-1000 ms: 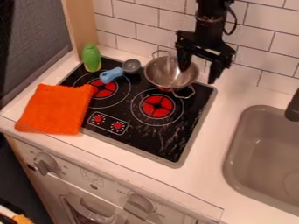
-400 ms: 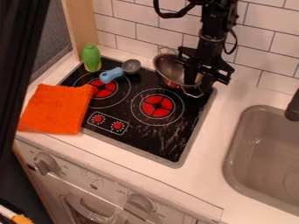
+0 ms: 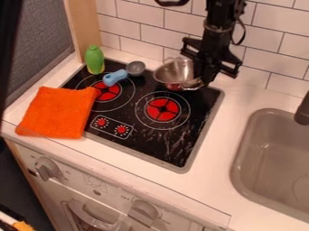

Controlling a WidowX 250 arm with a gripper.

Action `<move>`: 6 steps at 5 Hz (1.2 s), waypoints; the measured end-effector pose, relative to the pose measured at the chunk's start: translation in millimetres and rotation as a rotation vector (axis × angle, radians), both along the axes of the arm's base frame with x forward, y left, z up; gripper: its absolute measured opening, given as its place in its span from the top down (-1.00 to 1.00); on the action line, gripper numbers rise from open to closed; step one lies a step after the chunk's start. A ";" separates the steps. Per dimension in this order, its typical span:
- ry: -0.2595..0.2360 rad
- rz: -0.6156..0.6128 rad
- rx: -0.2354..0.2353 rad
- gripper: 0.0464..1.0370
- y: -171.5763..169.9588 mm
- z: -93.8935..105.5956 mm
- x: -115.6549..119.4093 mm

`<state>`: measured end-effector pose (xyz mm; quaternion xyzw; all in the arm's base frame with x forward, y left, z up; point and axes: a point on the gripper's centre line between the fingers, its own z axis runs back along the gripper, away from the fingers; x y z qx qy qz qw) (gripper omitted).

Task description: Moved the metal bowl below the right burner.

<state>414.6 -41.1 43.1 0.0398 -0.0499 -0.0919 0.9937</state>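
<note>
Two black, upright-hanging parts make up what shows of the robot: the arm (image 3: 220, 22) and, at its lower end, the black end effector (image 3: 205, 81). Its tip is at the right side of a shiny silver metal bowl (image 3: 172, 71) with wire handles—the end effector is gripping the rim. The bowl sits just beside it, to its left in the view, at the back of the black stovetop (image 3: 175, 146), and looks tilted.

Nearer the camera than the end effector, and a little left, lies the red right burner (image 3: 163, 109); the red left burner (image 3: 107, 90) is farther off to the left. Left of the bowl, well apart from the end effector, are a blue-handled grey ladle (image 3: 114, 77), a green rounded bottle-like object (image 3: 94, 59) and, at the stovetop's left edge, an orange cloth (image 3: 57, 113). To the right is the grey sink (image 3: 271, 153), set into the white worktop (image 3: 220, 167).
</note>
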 end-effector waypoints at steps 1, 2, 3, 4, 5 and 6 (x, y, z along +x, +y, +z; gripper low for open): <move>-0.060 -0.007 -0.022 0.95 -1.0 31.8 -14.4; -0.074 -0.024 -0.056 0.95 -3.0 44.5 -40.1; -0.015 -0.051 -0.054 0.95 -0.5 26.4 -73.6; 0.039 -0.111 -0.032 0.95 -11.9 1.8 -99.8; 0.047 -0.157 -0.029 0.95 -21.1 -3.7 -118.2; 0.066 -0.193 -0.020 0.95 -27.9 -9.4 -134.2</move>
